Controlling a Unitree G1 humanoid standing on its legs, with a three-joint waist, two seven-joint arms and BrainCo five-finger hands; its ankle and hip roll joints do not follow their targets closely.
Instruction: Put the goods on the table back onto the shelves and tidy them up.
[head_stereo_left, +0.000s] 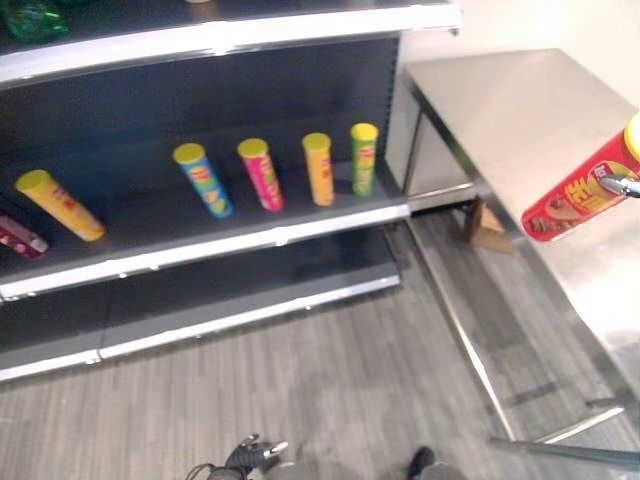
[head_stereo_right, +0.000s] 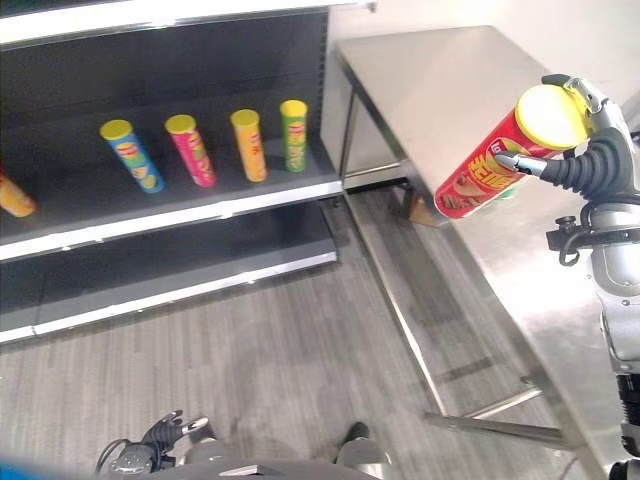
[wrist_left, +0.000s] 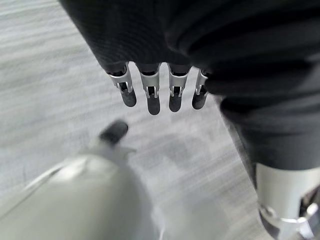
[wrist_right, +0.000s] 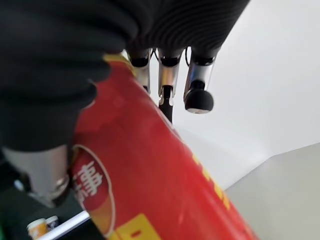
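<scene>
Red can (head_stereo_right: 490, 165) clasped in right hand (head_stereo_right: 590, 160), lifted clear above the steel table (head_stereo_right: 420, 90), tilted for carrying toward the shelf (head_stereo_right: 200, 215) left of the table, beside 6 upright cans (head_stereo_right: 247, 145). Left hand (wrist_left: 160, 90) hanging relaxed, fingers straight, carrying nothing.

Your right hand (head_stereo_right: 590, 160) was raised, fingers curled in grasp; left hand (wrist_left: 160, 90) hung low, fingers straight.

I can't read the print on the 6 small cans (head_stereo_right: 207, 150) on the shelf (head_stereo_right: 180, 215), and my left eye view cuts off the red can (head_stereo_left: 580, 192) at its edge.
</scene>
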